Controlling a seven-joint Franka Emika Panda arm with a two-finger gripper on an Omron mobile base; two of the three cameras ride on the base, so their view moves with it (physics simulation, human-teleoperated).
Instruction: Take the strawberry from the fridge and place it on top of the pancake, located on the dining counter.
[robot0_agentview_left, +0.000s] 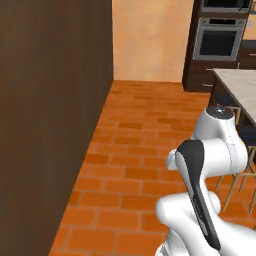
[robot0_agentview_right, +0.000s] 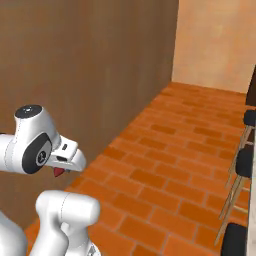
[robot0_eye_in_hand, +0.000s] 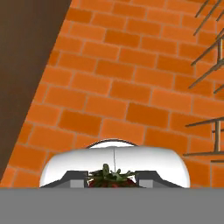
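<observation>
Strawberry (robot0_eye_in_hand: 112, 179) sits clamped between the closed fingers (robot0_eye_in_hand: 77, 178), above the brick floor (robot0_eye_in_hand: 131, 78).

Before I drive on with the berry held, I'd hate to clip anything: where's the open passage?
Bare brick floor runs between the dark wood wall and the stools beside the dining counter. It is crowded along the stool legs. The gripper holds the strawberry.
</observation>
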